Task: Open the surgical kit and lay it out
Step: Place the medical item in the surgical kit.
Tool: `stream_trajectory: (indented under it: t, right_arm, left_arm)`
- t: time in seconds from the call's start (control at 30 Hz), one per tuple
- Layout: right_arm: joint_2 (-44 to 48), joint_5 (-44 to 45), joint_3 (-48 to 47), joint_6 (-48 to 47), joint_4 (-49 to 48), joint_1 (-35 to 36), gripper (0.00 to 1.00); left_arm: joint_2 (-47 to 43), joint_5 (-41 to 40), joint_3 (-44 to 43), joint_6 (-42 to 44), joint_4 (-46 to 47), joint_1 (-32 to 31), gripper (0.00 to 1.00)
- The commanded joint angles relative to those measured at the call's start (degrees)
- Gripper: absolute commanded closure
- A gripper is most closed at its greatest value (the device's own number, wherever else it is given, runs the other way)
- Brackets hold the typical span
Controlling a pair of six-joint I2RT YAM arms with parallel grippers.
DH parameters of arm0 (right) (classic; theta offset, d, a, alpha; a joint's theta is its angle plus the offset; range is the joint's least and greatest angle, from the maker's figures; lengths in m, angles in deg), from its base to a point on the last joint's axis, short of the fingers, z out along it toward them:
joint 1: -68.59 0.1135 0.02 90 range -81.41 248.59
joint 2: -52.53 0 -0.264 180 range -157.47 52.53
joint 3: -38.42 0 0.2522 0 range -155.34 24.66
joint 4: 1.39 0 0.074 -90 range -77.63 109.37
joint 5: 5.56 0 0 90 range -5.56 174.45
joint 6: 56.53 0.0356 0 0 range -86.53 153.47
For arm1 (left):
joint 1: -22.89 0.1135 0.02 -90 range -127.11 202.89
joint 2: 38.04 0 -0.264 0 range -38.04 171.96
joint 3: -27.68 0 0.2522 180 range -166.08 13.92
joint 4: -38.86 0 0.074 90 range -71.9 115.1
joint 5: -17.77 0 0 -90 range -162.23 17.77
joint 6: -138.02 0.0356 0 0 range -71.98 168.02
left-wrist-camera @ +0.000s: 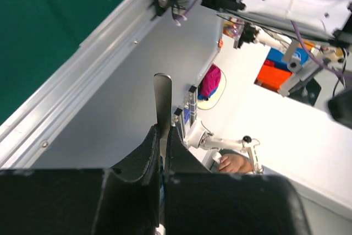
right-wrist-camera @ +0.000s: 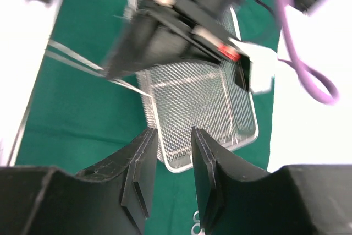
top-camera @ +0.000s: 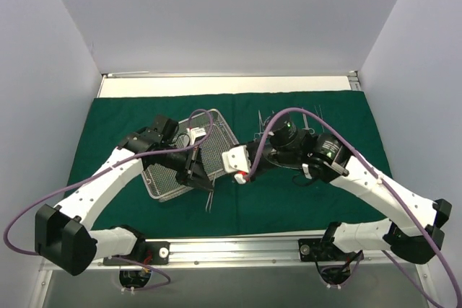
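The dark green cloth [top-camera: 123, 124] lies spread flat over the table. On it, left of centre, sits the silver wire-mesh tray [top-camera: 173, 178] [right-wrist-camera: 203, 97]. My left gripper [top-camera: 201, 177] [left-wrist-camera: 163, 130] hovers over the tray's near right corner. It is shut on a slim steel instrument [left-wrist-camera: 162, 100] [top-camera: 209, 198], which juts out past the fingertips. My right gripper [top-camera: 235, 166] [right-wrist-camera: 173, 136] hangs just right of the tray, open, with nothing between its fingers. Several more steel instruments [top-camera: 289, 116] lie on the cloth at the back right.
Finger rings of an instrument [right-wrist-camera: 196, 228] show on the cloth just below my right fingers. A metal rail [top-camera: 238, 250] runs along the near table edge. White walls close in the left, back and right. The two arms stand close together above the cloth's middle.
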Motion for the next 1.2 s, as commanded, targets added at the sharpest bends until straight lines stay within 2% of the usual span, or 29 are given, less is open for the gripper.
stream_trajectory:
  t: [0.0,0.37,0.67,1.17]
  right_arm:
    - [1.19,-3.26,0.76,-6.42,6.0,2.95,0.69]
    - [-2.23,-2.56,-4.42,-12.75,13.56,11.74,0.69]
    - [-5.04,-1.25,-4.43,-17.23,16.03,12.36,0.67]
    - [-8.47,2.1,-3.11,-18.38,13.57,14.82,0.67]
  left_arm:
    - [-2.26,4.94,-0.02,-2.57,4.84,-2.45,0.98]
    - [-5.34,7.57,-0.9,-6.09,7.65,-6.24,0.98]
    - [-6.04,8.71,0.33,-7.41,9.32,-7.82,0.98]
    - [-6.57,9.77,1.91,-8.46,10.73,-9.76,0.98]
